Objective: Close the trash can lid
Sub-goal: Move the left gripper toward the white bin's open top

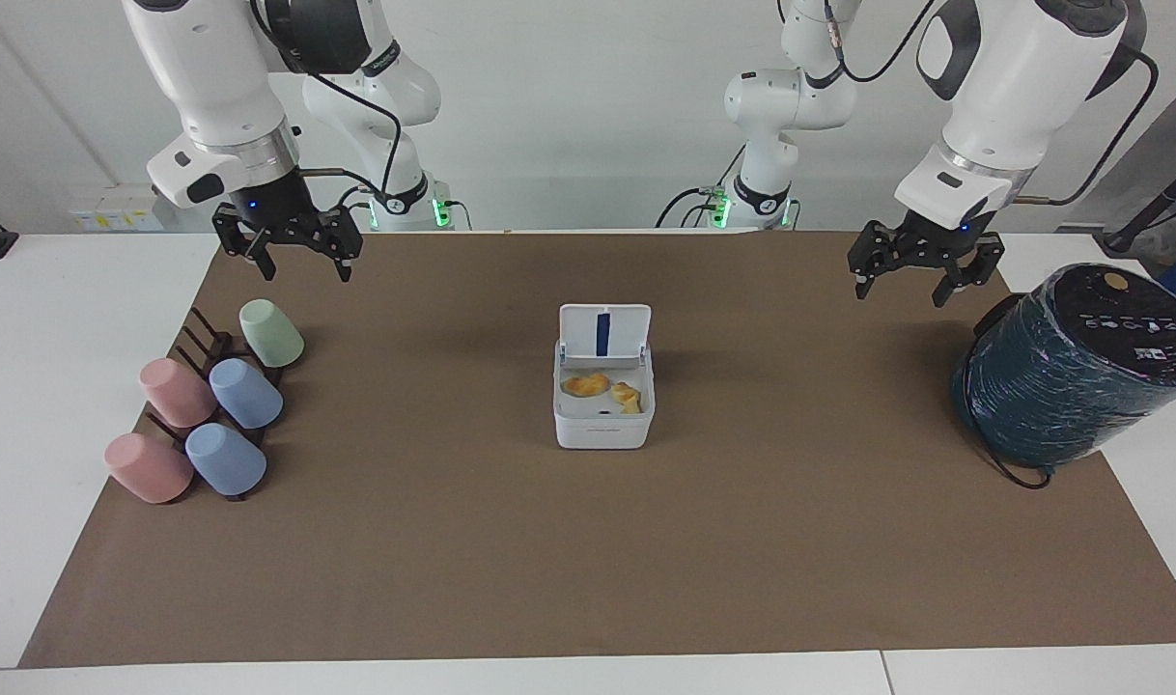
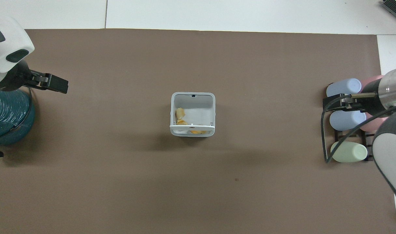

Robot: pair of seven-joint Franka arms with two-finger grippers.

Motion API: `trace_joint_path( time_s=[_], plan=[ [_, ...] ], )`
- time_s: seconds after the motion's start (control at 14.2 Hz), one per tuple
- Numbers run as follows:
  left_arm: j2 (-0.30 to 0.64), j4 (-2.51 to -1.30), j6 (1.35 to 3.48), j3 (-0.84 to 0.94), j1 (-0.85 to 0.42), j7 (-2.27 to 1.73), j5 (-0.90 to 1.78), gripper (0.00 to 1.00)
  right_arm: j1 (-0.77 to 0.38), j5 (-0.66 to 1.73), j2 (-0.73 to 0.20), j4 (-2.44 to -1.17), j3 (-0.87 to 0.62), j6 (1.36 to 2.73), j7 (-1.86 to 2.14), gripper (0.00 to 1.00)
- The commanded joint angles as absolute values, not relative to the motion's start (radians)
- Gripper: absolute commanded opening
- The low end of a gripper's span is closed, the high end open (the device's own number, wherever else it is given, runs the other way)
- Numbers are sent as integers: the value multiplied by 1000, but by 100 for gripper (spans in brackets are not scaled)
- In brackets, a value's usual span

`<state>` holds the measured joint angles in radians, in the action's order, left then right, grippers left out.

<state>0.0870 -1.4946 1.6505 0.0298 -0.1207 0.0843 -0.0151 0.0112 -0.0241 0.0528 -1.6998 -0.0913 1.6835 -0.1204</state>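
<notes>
The trash can [image 1: 602,410] sits in the middle of the brown mat [image 1: 588,541] on the desk [image 1: 47,319], its lid [image 1: 604,334] standing upright on the side nearer the robots, blue stripe showing, with orange scraps [image 1: 588,385] inside. The left gripper [image 1: 921,280] hangs with jaws open above the mat beside the dark teal cylinder [image 1: 1071,372]. The right gripper [image 1: 294,259] hangs with jaws open above the mat near the rack of cups [image 1: 211,405].

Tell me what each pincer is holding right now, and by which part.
Nothing is held. The left pincer hangs open beside the teal cylinder; the right pincer hangs open over the cup rack. The trash can stands untouched, lid up.
</notes>
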Motion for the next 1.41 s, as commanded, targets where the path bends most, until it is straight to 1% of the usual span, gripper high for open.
trace_joint_path(
  time_s=[0.0, 0.56, 0.63, 0.85, 0.92, 1.06, 1.13, 1.2, 1.27, 1.34],
  plan=[
    [58, -1531, 1655, 32, -115, 97, -34, 100, 26, -8, 64, -1698, -97, 1664, -98, 100],
    [45, -1545, 1634, 37, -132, 86, -34, 100, 25, -8, 64, -1698, -97, 1664, -98, 100],
    [31, -1574, 1632, 43, -135, 83, -32, 100, 25, -8, 64, -1698, -97, 1664, -98, 100],
    [-24, -1681, 1651, 46, -211, 3, -32, 100, 26, -8, 64, -1698, -97, 1664, -98, 100],
    [-41, -1710, 1648, 46, -238, -27, -26, 91, 26, -8, 64, -1698, -97, 1664, -98, 100],
    [-77, -1778, 1651, 46, -319, -101, -20, 57, 25, -8, 64, -1698, -97, 1664, -98, 100],
    [-93, -1811, 1667, 48, -369, -171, -18, 44, 25, -8, 64, -1698, -97, 1664, -98, 100],
    [-107, -1847, 1707, 48, -418, -240, -18, 35, 26, -8, 64, -1698, -97, 1664, -98, 100],
    [-127, -1889, 1764, 48, -470, -311, -18, 30, 26, -8, 64, -1698, -97, 1664, -98, 100],
    [-147, -1938, 1835, 46, -523, -393, -17, 28, 25, -8, 64, -1698, -97, 1664, -98, 100]
  ],
)
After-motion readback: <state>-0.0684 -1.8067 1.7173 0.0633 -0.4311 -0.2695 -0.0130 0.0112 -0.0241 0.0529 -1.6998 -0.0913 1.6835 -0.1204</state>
